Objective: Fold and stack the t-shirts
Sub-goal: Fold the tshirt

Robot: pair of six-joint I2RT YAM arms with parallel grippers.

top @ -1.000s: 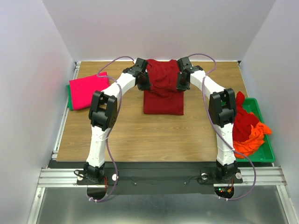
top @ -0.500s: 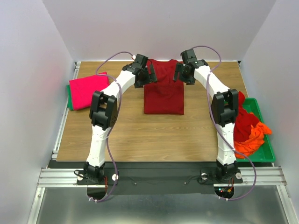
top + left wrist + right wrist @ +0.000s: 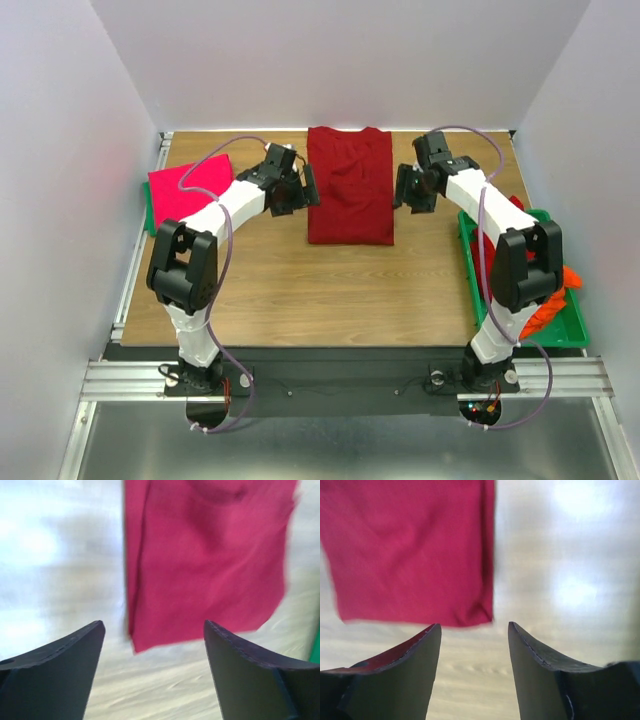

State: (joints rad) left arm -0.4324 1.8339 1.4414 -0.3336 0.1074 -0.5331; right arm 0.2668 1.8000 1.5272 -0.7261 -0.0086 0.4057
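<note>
Pale walls [image 3: 350, 60] box in a wooden table [image 3: 300, 290], and most of the work on it looks undone. Well to the right of the dark red t-shirt [image 3: 350, 200], a green tray [image 3: 565, 335] sits at the table's edge. It holds a loose heap of red and orange shirts [image 3: 535, 285], crumpled and unfolded. The dark red t-shirt itself lies flat as a long narrow strip running from the far edge toward the middle, its sides apparently turned in. I judge it part-folded, with a crosswise fold or two to come before it can go on a stack. Well to its left lies a pink t-shirt [image 3: 185, 190], which seems already folded into a flat slab and would be the start of that stack. The left gripper [image 3: 305, 187] hovers just beside the strip's left edge, jaws spread wide with nothing between them. The right gripper [image 3: 405, 188] hovers just beside its right edge, jaws parted somewhat less and likewise empty. Both wrist views show the gap bare, with an end of the strip lying beyond it on the wood
</note>
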